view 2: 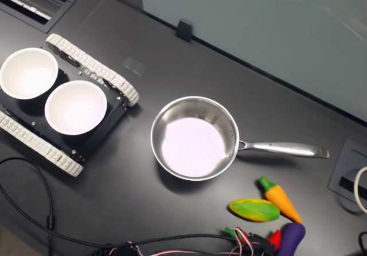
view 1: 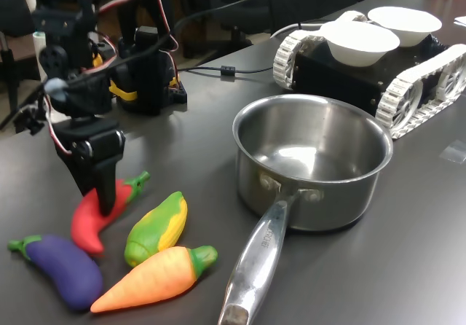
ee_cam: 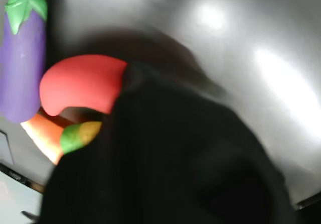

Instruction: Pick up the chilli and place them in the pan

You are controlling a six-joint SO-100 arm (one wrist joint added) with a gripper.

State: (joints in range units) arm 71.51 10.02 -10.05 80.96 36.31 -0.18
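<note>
Dark counter (view 1: pixel 408 267): gripper (view 1: pixel 102 201) pinching the chilli (view 1: pixel 91 223), which lies on the surface at 9 o'clock from the empty pan (view 1: pixel 313 161).

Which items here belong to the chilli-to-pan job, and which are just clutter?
Job: plump red toy chilli; shiny round steel pan; black gripper down on the chilli.
Clutter: purple toy eggplant; green-yellow toy corn; orange toy carrot; two white bowls.
</note>
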